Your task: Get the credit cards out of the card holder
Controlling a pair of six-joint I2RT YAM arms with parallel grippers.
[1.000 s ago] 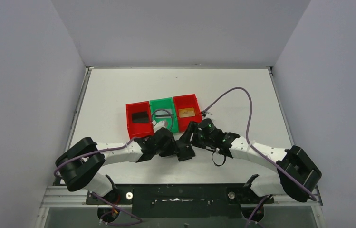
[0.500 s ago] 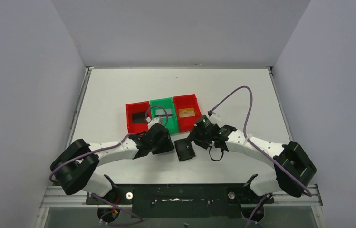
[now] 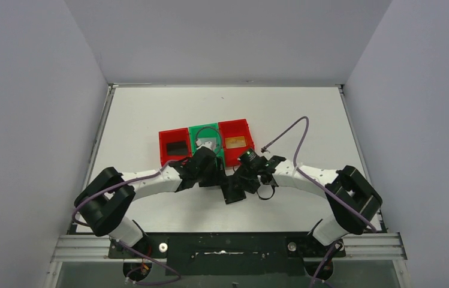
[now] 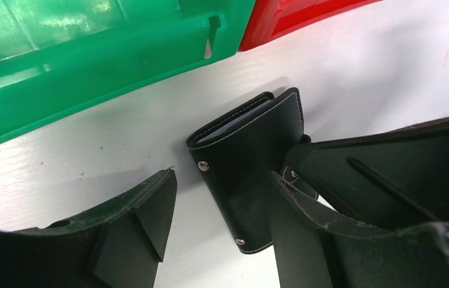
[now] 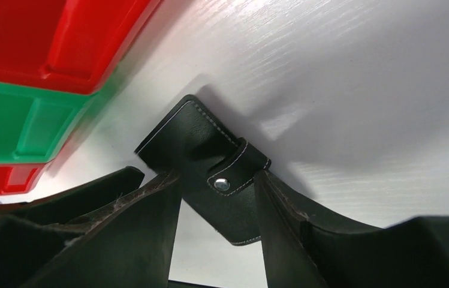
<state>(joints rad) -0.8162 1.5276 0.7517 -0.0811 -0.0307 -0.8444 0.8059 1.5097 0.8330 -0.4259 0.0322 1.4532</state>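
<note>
Card holder [image 4: 249, 174] lies on white table [image 3: 150, 114] between grey walls [image 3: 228, 36].

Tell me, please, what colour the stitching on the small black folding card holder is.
Whitish-grey stitching edges the black card holder; clearest in the left wrist view.

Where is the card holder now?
In the top view the card holder lies on the table just on the near side of the green bin, between the left gripper and right gripper.

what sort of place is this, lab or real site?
Probably a lab test cell: white table boxed in by plain grey walls, left arm and right arm mounted on an aluminium frame, plastic bins as props.
</note>
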